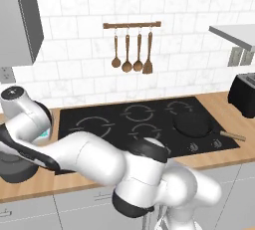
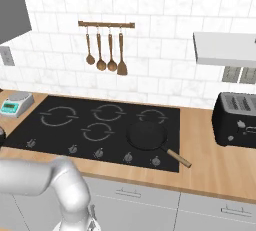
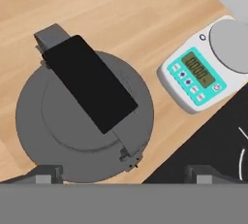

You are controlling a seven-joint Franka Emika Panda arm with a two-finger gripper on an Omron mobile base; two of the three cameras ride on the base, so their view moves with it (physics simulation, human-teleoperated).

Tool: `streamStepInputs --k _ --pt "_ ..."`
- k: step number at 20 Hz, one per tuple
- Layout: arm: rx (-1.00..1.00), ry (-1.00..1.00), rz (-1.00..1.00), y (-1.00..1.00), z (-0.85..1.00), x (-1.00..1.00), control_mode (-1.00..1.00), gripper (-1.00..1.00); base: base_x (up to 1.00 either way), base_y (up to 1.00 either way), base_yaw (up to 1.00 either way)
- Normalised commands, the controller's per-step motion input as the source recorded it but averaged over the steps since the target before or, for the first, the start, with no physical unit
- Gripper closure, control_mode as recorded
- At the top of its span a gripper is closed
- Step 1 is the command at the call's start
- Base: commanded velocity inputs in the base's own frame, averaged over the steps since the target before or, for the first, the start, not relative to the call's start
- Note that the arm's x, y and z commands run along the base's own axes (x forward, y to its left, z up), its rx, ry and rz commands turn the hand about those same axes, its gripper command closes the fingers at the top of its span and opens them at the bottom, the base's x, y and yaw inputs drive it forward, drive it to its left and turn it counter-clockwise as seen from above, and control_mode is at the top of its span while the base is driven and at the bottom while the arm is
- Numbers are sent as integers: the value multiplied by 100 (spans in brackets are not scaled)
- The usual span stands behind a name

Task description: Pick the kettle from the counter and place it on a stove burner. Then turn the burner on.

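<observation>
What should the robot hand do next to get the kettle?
Probably slide sideways until the black handle of the squat dark-grey metal kettle sits between the tips, then lower: the open pincer hovers above, nearer its edge by the black cooktop.

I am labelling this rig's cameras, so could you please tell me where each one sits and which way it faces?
Left base view: behind the arm's left, facing the cooktop; white arm crosses low.
Right base view: behind its right, facing the same cooktop and frying pan; arm at lower left.
Hand view: looks down on the kettle beside a scale; open gripper at bottom.
Both base views share the hanging utensils.
</observation>
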Motion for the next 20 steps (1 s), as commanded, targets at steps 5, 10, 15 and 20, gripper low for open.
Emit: streamStepInputs --k 5,10,15,20 --pt "-4 0 2 43 -39 52 -100 -100 0 0 0" --pt "0 0 2 60 -27 67 -100 -100 0 0 0" --pt "-3 1 0 10 -13 7 -100 100 0 0 0" --pt "-10 0 0 0 -39 -29 -100 100 0 0 0"
